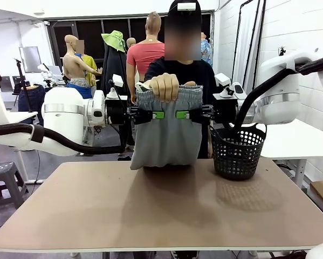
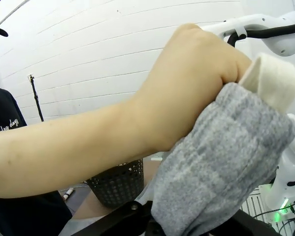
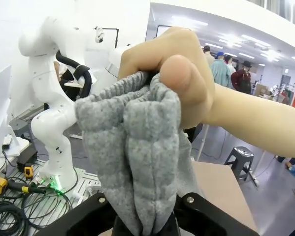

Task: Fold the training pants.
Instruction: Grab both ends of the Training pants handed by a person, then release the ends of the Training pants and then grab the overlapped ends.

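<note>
The light grey training pants [image 1: 165,127] hang folded above the far edge of the table, their lower end clear of the tabletop. A person's hand [image 1: 164,86] grips the gathered waistband at the top. My left gripper [image 1: 150,115] is shut on the cloth near the middle of the pants and my right gripper [image 1: 189,115] is shut close beside it, both just below the waistband. In the left wrist view the grey cloth [image 2: 216,167] fills the space between the jaws under the person's fist [image 2: 186,83]. In the right wrist view bunched cloth [image 3: 137,162] is pinched between the fingers.
A black mesh basket [image 1: 238,151] stands on the table's far right, close under my right arm. The tan tabletop [image 1: 161,210] stretches bare toward the near edge. The person stands directly behind the pants.
</note>
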{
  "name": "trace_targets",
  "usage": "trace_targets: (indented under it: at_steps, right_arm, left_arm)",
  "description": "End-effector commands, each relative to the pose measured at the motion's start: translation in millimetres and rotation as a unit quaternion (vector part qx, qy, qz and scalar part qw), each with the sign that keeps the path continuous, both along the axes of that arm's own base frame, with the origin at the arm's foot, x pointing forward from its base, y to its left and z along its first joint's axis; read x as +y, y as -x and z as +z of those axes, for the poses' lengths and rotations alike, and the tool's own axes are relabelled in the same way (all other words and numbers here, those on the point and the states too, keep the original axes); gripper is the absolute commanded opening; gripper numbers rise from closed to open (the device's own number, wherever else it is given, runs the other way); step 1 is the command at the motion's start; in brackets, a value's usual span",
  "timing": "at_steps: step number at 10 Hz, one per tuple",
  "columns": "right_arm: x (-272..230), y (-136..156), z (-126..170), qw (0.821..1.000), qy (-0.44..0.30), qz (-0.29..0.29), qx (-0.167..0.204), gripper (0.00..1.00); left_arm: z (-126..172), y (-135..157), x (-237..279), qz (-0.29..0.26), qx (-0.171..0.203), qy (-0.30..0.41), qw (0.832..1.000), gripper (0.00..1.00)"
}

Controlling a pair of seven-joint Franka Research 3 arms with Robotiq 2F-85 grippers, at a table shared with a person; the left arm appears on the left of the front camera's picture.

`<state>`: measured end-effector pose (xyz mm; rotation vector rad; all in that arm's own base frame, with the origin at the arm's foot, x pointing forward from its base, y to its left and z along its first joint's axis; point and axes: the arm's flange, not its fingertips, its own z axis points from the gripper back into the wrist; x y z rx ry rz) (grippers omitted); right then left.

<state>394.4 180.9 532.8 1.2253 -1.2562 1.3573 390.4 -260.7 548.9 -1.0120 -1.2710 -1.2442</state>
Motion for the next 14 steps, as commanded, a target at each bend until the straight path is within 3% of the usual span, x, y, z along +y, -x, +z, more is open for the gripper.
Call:
trace_targets:
  at_steps: [1,4,5,6,14]
  right_arm:
    - [2,-2,3,1.0,-0.005,-0.003,0.014,0.0]
    - [8,-7,5,0.999,0.044,-0.009,0.017,0.0]
    - [14,-13,11,0.997,0.071,0.0,0.008,0.0]
    - [1,-2,-3,1.0,0.017,-0.007,0.007,0.0]
    - [1,-2,-3,1.0,0.017,-0.007,0.007,0.0]
  left_arm:
    - [-3,-3,3,-0.004,0.0,0.016,1.0,0.0]
    - [-1,-5,4,-0.008,-0.005,0.026,1.0,0.0]
    - [-2,-5,3,-0.039,0.011,0.006,0.999,0.0]
    - [-3,-3,2,-0.004,0.005,0.003,1.0,0.0]
    - [-3,-3,2,-0.004,0.005,0.003,1.0,0.0]
